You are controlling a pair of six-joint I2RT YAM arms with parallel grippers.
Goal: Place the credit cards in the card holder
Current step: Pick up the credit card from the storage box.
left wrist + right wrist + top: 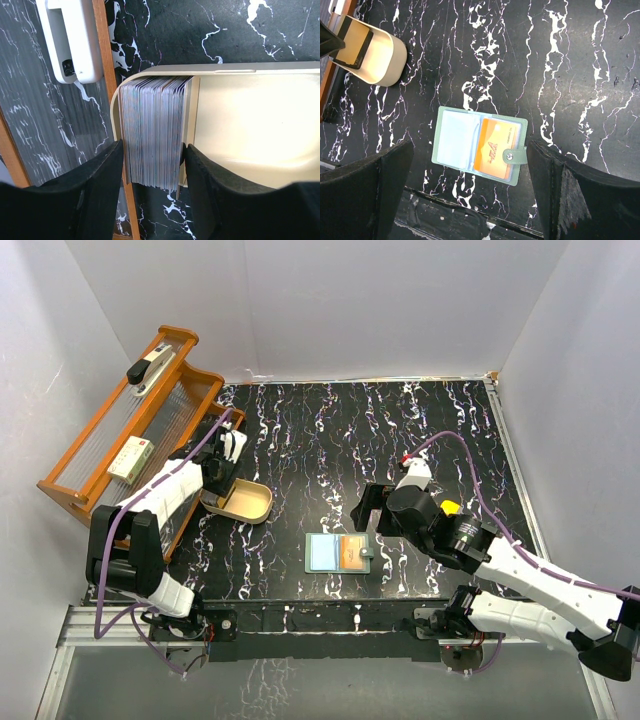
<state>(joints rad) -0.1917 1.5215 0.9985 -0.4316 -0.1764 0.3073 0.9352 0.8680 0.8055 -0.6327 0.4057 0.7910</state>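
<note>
The card holder [340, 553] lies open on the black marble table, pale green with a snap tab and light blue sleeves. An orange credit card [495, 147] sits in the right-hand sleeve of the holder [452, 137]. A thick stack of credit cards [152, 130] stands on edge at the left end of the tan oval dish [252, 506]. My left gripper [152, 165] straddles that stack, with both fingers against its sides. My right gripper [470, 145] is wide open and empty, hovering above the holder; it also shows in the top view [368, 510].
A wooden rack [95, 455] stands along the left wall, holding a white stapler-like tool [150, 367] and a small box [130, 458]. Its wooden edge [106, 60] runs right beside the dish [250, 120]. White walls close off three sides.
</note>
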